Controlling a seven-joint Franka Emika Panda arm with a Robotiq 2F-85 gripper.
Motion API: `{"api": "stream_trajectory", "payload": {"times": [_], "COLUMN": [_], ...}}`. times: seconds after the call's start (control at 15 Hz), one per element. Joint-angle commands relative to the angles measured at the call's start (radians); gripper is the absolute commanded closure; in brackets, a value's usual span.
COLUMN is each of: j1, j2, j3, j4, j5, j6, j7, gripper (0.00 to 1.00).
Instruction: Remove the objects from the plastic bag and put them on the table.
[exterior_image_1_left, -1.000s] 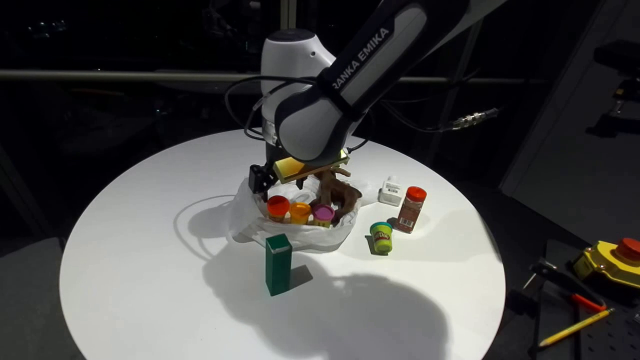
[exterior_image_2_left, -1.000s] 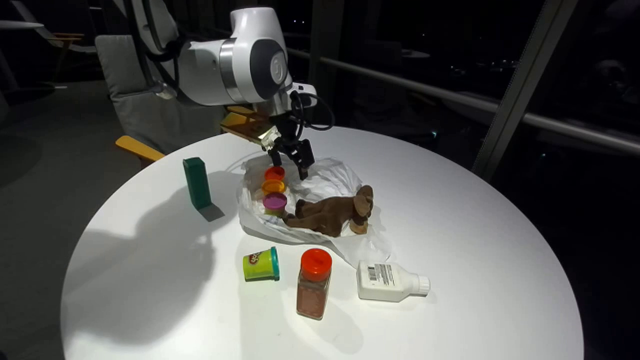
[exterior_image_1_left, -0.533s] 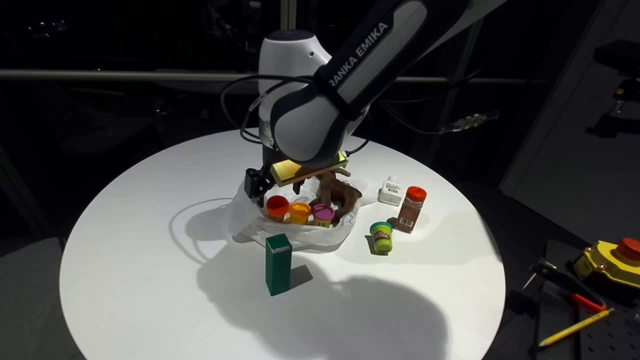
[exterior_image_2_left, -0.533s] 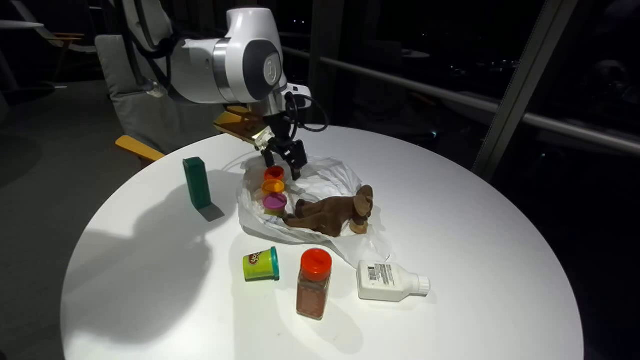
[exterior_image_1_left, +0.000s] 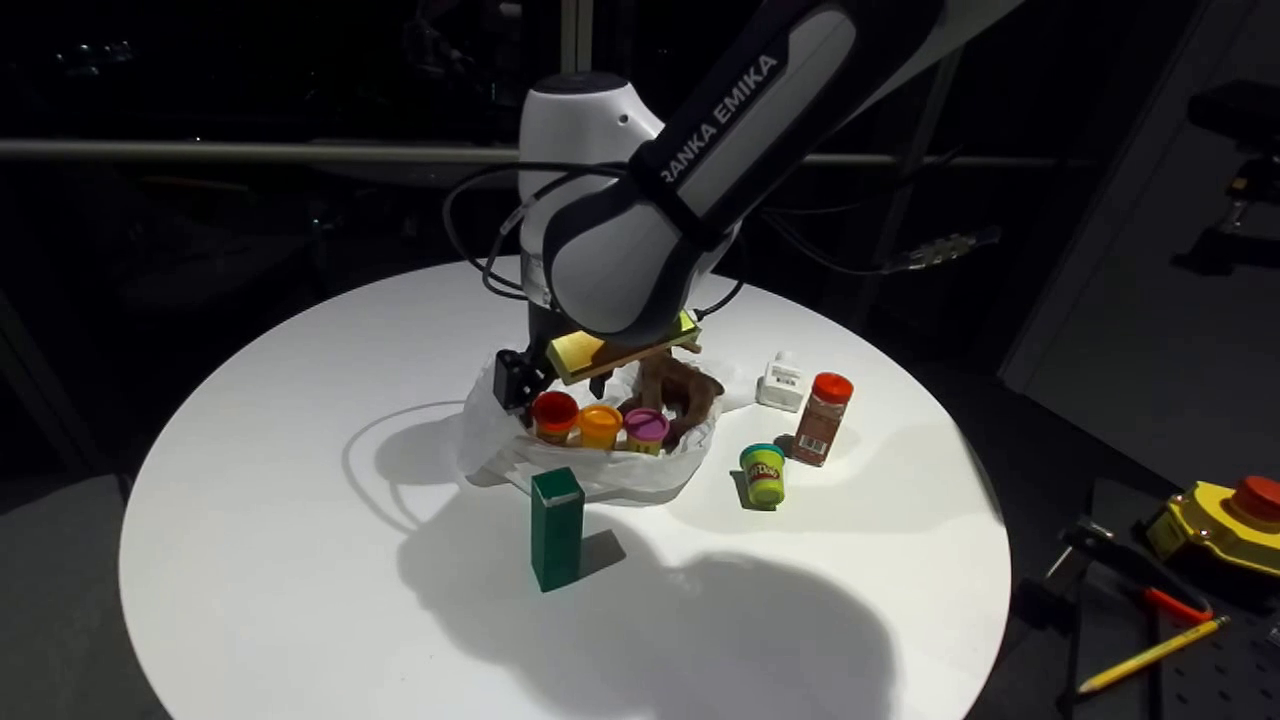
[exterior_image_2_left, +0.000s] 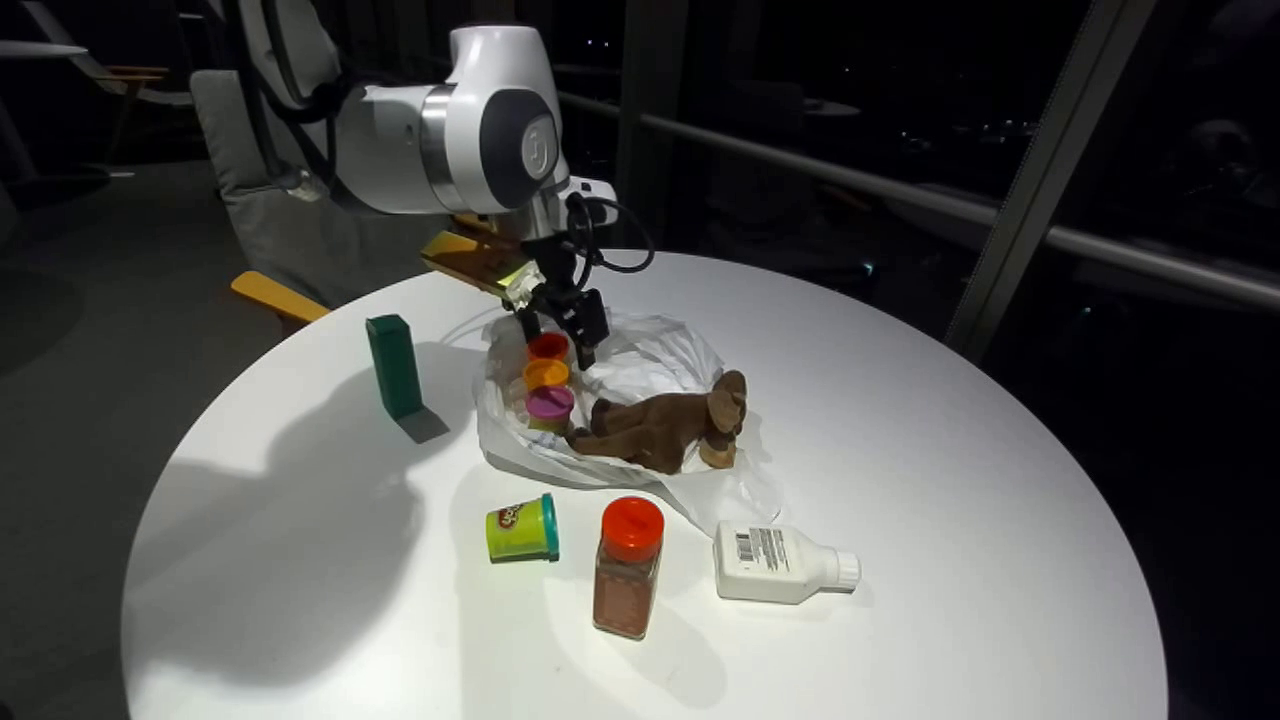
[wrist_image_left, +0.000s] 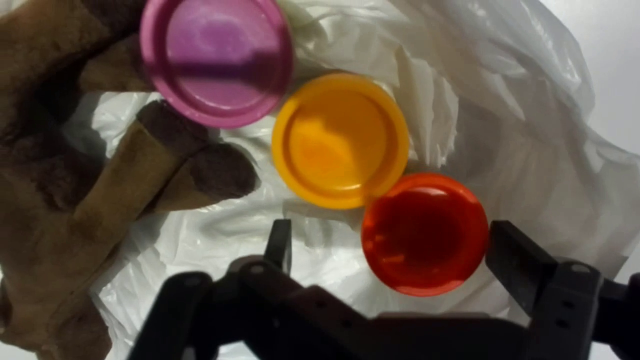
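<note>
Crinkled, translucent plastic bag (exterior_image_1_left: 640, 480), spread open toward the far edge of a smooth, round white counter (exterior_image_1_left: 280, 500) in an exterior view. Inside, squat and round in a close row: purple-topped tub (wrist_image_left: 220, 50), orange-topped tub (wrist_image_left: 340, 140), red-topped tub (wrist_image_left: 425, 235); beside them, long-limbed, matte brown toy (exterior_image_2_left: 655, 428). Toward the near edge, square-edged green box (exterior_image_1_left: 557, 532), upright; toward the right edge, green tub (exterior_image_1_left: 764, 478) on its side and clear-walled, red-capped jar (exterior_image_1_left: 820, 422). Arm (exterior_image_1_left: 760, 120) slanted down from above, bent at the wrist, with pincer (wrist_image_left: 390, 228) aimed downward and jaws wide apart around the red-topped tub, just beside it on one side.
</note>
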Motion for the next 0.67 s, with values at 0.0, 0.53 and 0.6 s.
{"api": "stream_trajectory", "payload": {"times": [0.0, 0.53, 0.6], "j1": [-0.014, -0.013, -0.010], "j2": [-0.009, -0.014, -0.018], "j3": [0.014, 0.007, 0.003], "j4": [0.000, 0.007, 0.006], "j5": [0.034, 0.051, 0.051], "j6": [-0.024, -0.020, -0.023], "j7": [-0.045, -0.040, -0.033], "gripper": [0.06, 0.69, 0.72]}}
